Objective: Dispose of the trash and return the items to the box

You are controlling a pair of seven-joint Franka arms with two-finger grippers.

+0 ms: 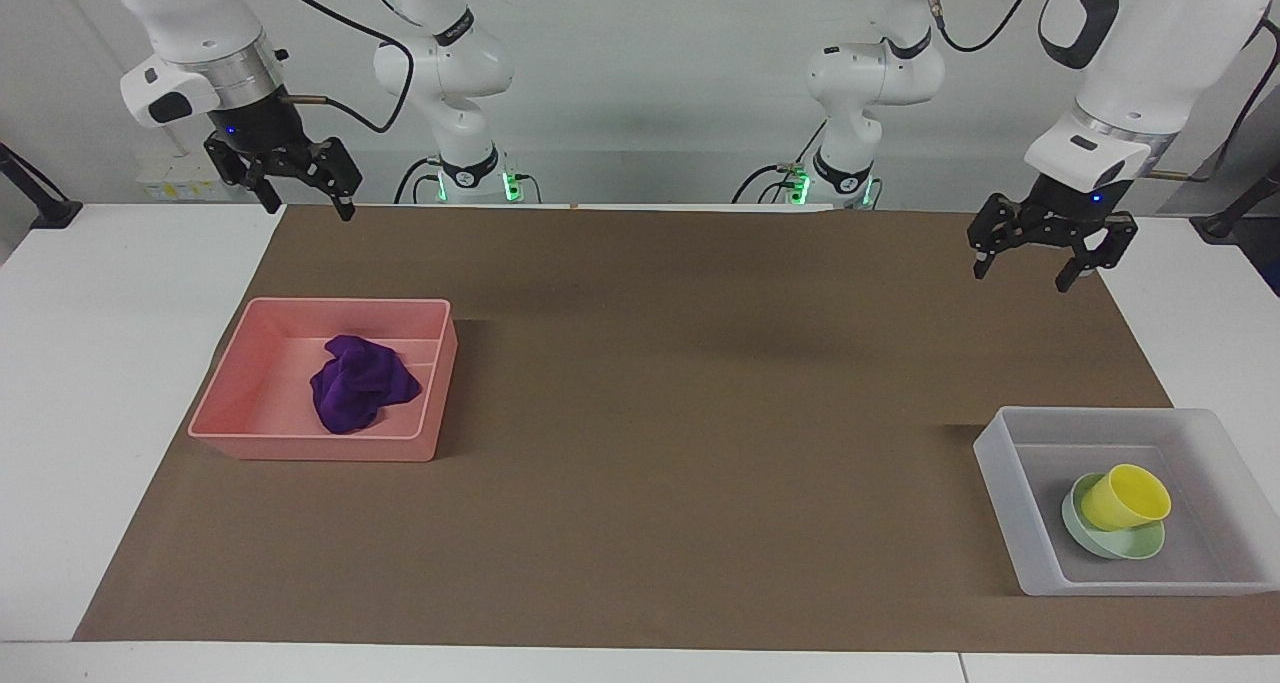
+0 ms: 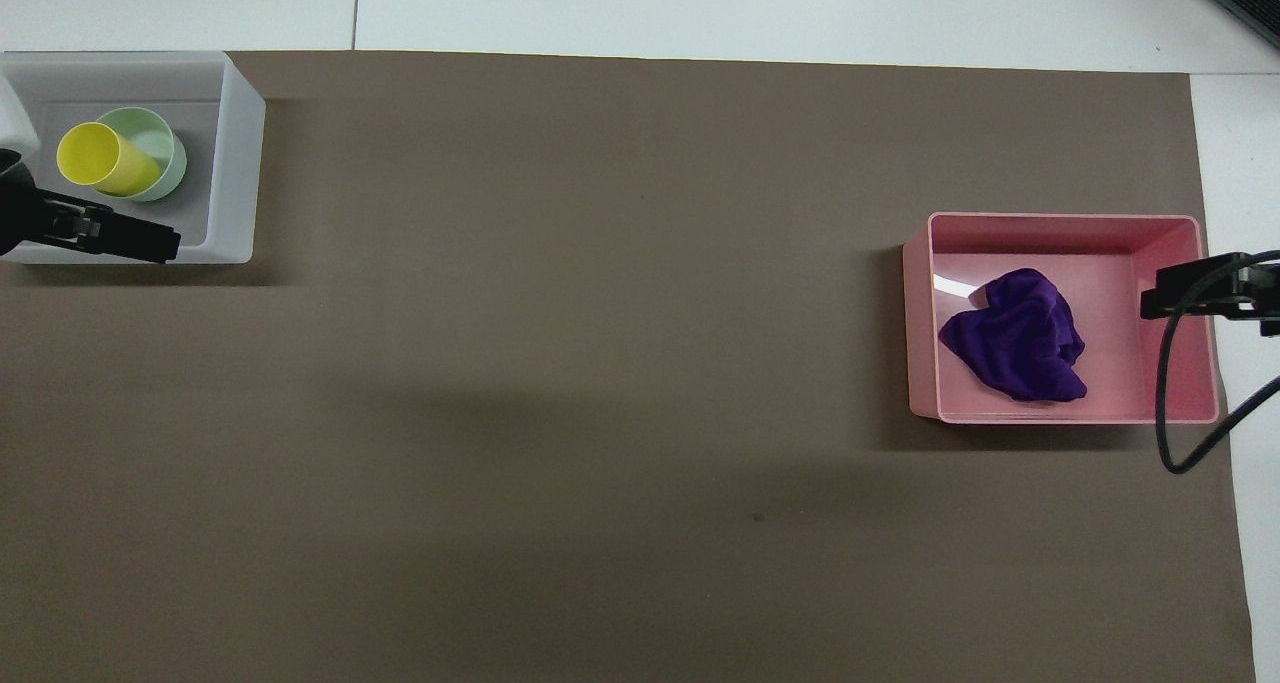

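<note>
Purple and crumpled, the cloth rag [image 1: 362, 383] is lying inside the pink bin [image 1: 240, 403] toward the right arm's end of the surface [image 1: 660, 413]. At the left arm's end, the translucent box [image 1: 1010, 483] is holding the mint-green bowl [image 1: 1085, 541], and the yellow cup [image 1: 1125, 496] is resting tilted in that bowl. The left end effector [image 1: 1030, 271] is hanging in the air over the brown mat, nearer the robots than the box, with its fingers spread apart and nothing between them. The right end effector [image 1: 308, 203] is waiting raised over the mat's edge near its base, fingers likewise standing apart and gripping nothing.
</note>
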